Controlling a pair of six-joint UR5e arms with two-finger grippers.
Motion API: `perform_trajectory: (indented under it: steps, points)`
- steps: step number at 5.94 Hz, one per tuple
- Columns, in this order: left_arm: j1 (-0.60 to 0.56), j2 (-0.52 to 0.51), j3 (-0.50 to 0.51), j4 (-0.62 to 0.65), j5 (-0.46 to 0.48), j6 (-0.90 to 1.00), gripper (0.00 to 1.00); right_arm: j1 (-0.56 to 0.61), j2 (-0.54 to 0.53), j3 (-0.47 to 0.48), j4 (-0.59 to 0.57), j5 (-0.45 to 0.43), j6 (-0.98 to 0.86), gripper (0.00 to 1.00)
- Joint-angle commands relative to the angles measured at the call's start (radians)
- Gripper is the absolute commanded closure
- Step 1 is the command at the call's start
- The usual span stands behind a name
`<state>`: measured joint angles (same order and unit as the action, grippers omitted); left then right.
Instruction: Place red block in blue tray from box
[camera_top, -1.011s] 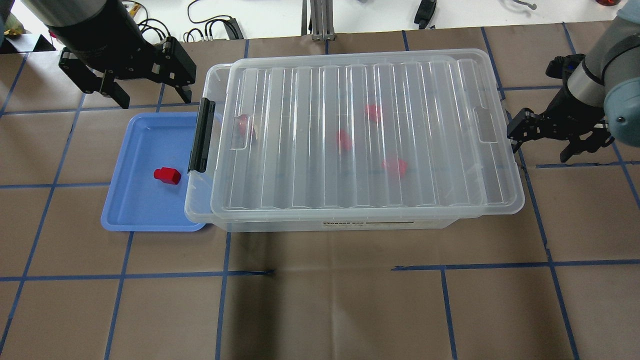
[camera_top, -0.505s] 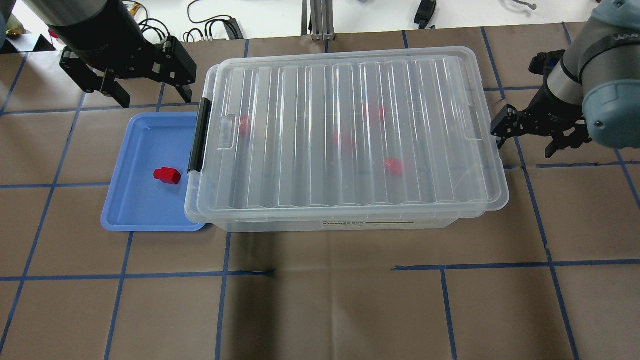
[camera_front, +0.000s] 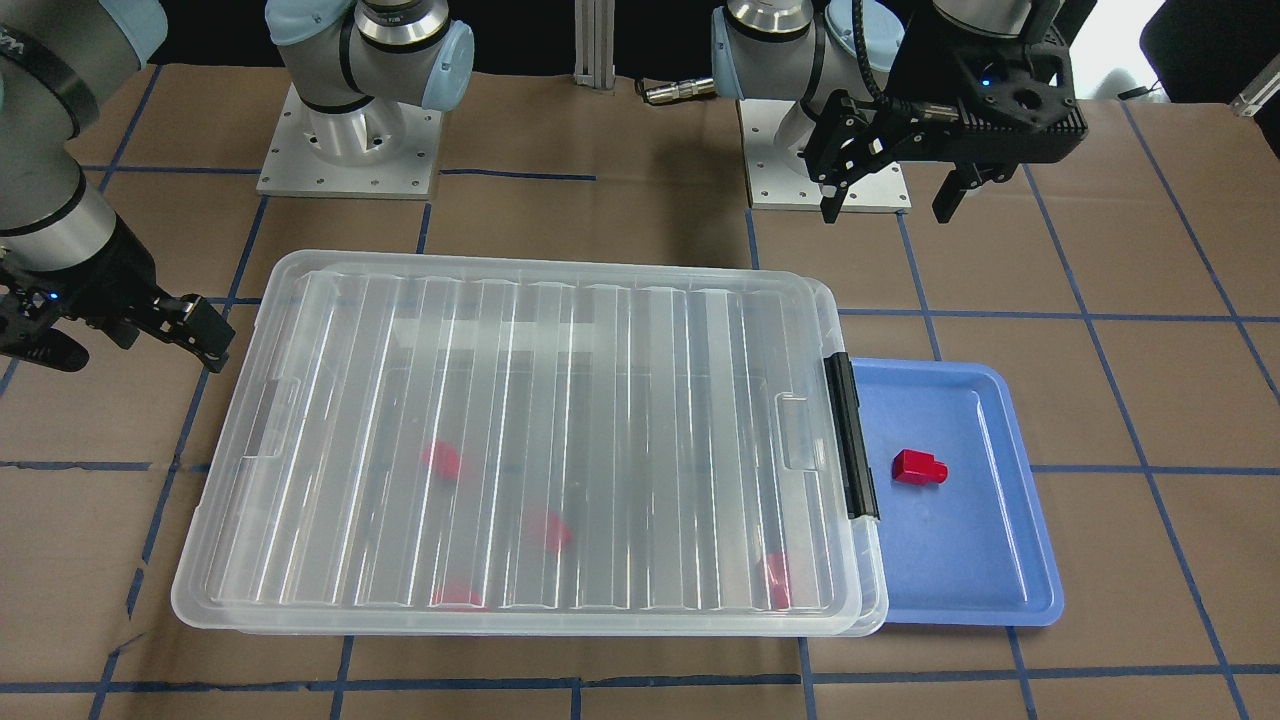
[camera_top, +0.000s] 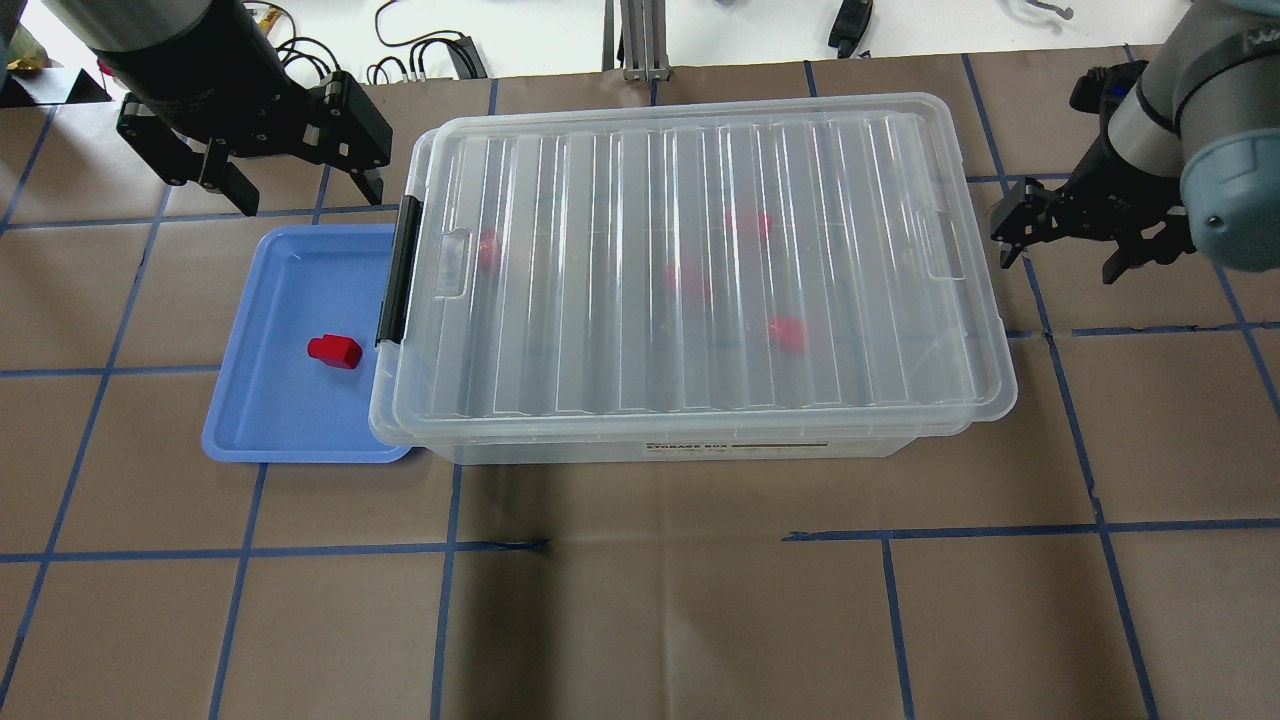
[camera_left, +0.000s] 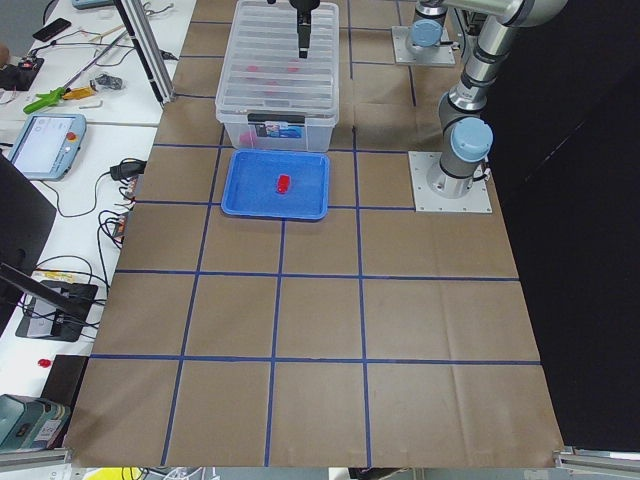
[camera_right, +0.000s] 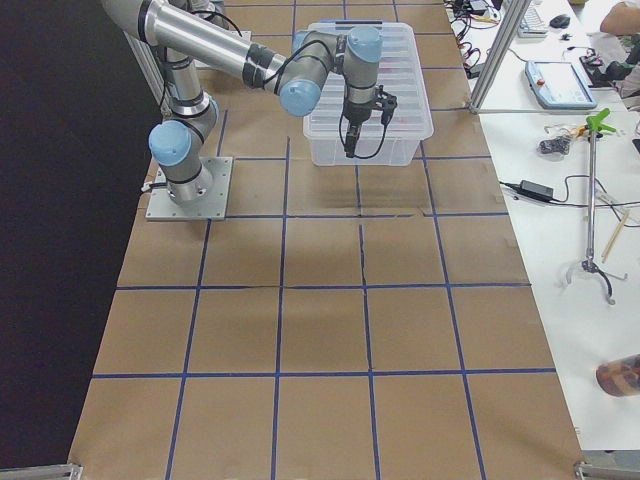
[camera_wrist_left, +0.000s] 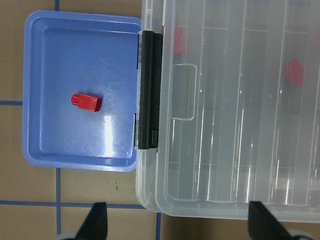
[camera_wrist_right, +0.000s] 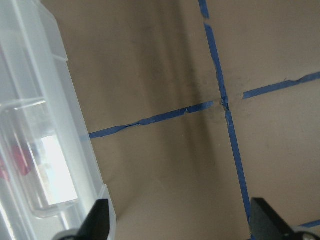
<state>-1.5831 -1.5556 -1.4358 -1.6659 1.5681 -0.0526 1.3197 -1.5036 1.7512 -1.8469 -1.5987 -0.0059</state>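
On the left of the overhead view, the left gripper (camera_top: 290, 175) is hanging above the table just behind the blue tray (camera_top: 258, 420), its fingers spread wide and holding nothing. The red block (camera_top: 334, 351) is lying in the tray, near the middle, touching neither gripper. The box's black latch bar (camera_top: 402, 270) is facing the tray, and the ribbed lid (camera_top: 700, 260) is sitting over the bin, slightly askew, with four more red blocks showing dimly through it. Further right, the right gripper (camera_top: 1065, 245) is hovering just beside the box's far short end, jaws wide apart and empty; its wrist camera is showing the lid's edge close by but not between the fingers.

Judging from this, the placing itself looks done, and the step in hand appears to be closing up the box. The next move probably calls for squaring the lid on the bin, or simply for both arms pulling clear without knocking the tray.
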Motion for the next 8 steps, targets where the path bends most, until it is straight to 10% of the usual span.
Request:
perform_trajectory:
  steps: [1,4,8]
  points:
    - [0.0,0.0,0.0,0.0,0.0,-0.001,0.02,0.103,-0.015,-0.164,0.136,-0.006,0.059,0.0]
    - [0.0,-0.001,-0.002,0.0,0.0,0.0,0.02,0.303,-0.047,-0.271,0.328,0.002,0.236,0.0]
    - [0.0,-0.003,0.0,0.0,0.0,0.0,0.02,0.276,-0.041,-0.272,0.394,0.008,0.153,0.0]
